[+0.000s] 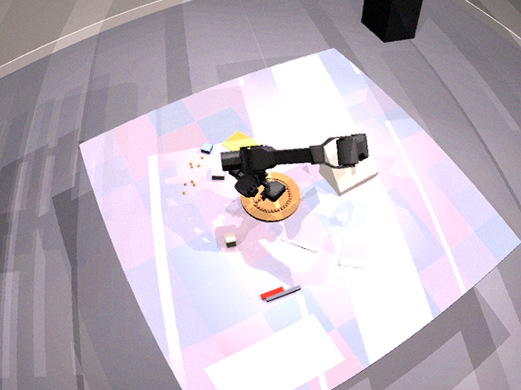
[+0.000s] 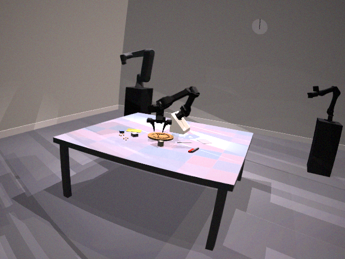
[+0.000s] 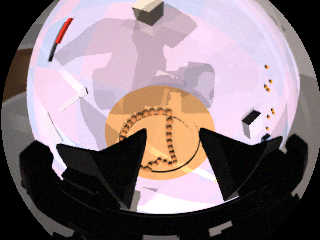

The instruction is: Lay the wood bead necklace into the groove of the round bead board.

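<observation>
The round bead board [image 1: 294, 201] [image 2: 170, 137] [image 3: 112, 120] lies flat on the table. The brown necklace [image 1: 271, 211] [image 3: 169, 132] lies on it. In the wrist view its left part curves along the groove's left side, partly hidden behind the left finger. Its other part runs nearly straight across the board inside the ring, with a kink near the bottom. The groove's right side shows bare. My gripper [image 2: 158, 131] [image 3: 173, 132] is open and points down over the board, its fingertips on either side of the straight strand, with nothing held.
Beside the board are a beige block [image 1: 230, 240] [image 3: 148, 11], a white block with a dark side [image 1: 217, 176] [image 3: 251, 123] and several loose beads [image 1: 192, 181] [image 3: 270, 81]. Farther out are a yellow sheet [image 1: 238, 139], a small blue block [image 1: 206, 147] and a red-and-grey tool [image 1: 272, 293] [image 2: 193, 150].
</observation>
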`<state>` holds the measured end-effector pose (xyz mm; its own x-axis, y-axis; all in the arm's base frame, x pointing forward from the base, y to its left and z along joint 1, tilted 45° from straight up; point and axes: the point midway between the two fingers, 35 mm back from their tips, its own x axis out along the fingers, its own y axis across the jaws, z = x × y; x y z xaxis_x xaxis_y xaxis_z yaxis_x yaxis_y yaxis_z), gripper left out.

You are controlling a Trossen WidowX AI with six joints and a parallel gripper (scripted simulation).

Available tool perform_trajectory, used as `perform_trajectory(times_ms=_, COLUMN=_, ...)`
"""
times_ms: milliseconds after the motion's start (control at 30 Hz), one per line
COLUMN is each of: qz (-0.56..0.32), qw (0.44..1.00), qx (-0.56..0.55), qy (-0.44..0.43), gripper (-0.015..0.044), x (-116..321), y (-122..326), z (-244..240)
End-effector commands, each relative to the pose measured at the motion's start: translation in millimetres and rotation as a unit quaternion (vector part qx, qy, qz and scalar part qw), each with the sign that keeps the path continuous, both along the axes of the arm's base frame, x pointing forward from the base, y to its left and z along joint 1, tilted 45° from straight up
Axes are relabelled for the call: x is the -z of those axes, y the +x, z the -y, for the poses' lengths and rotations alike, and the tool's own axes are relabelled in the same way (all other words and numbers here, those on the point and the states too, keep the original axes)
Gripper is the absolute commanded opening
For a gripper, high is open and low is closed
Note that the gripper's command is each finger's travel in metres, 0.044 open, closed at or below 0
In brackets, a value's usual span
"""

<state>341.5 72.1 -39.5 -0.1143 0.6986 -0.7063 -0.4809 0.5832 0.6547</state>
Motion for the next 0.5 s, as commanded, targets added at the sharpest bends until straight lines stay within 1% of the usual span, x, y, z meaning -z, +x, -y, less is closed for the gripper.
perform_trajectory(times_ms=0, qz=-0.004, qw=1.000, qx=0.001, qy=-0.002, gripper=0.0120, x=2.4, y=-1.4, z=-4.2)
perform_trajectory(times_ms=100, qz=-0.004, qw=1.000, qx=0.001, qy=-0.002, gripper=0.0120, x=8.7, y=-2.6, z=-10.4)
perform_trajectory(times_ms=200, qz=0.004, qw=1.000, qx=0.002, qy=-0.003, gripper=0.0120, x=3.8, y=1.7, z=-5.5)
perform_trajectory(times_ms=467, qz=0.001, qw=1.000, qx=0.002, qy=-0.002, gripper=0.0120, x=10.7, y=-0.2, z=-12.4)
